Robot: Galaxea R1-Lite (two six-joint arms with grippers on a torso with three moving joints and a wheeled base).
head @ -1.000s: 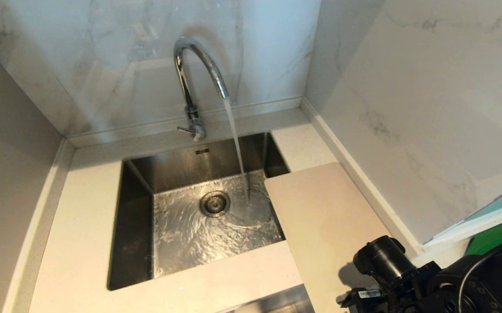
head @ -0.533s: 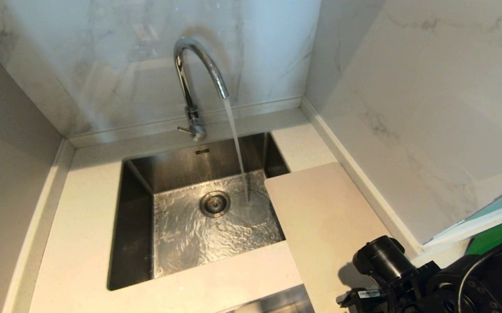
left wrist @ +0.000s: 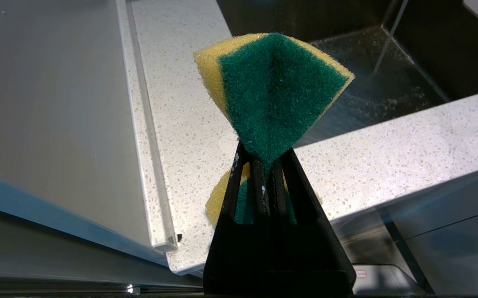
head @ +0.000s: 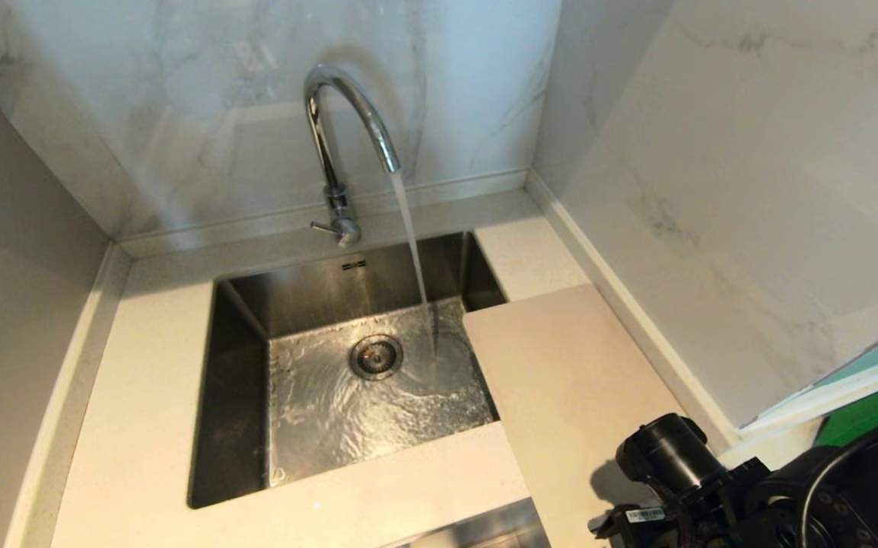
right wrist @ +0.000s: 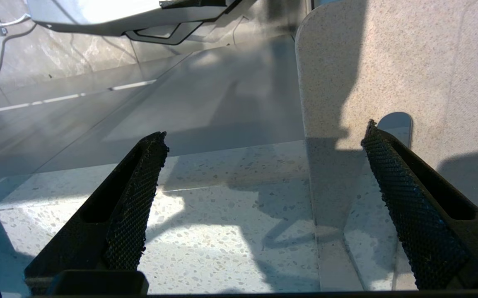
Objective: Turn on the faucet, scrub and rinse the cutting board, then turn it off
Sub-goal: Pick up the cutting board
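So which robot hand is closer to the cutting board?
The right. The right gripper hangs open just above the cutting board, near its handle slot. The left gripper, shut on a sponge, is by the sink's other side.

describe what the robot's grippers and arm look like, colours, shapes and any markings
Both grippers are matte black. The right gripper has two long tapering fingers with cross-hatched inner pads and a slot along each. The left gripper has narrow ribbed black fingers rising from a wide wedge base. In the head view the right arm is black, with a cylindrical housing, a looping black cable and a small white label.
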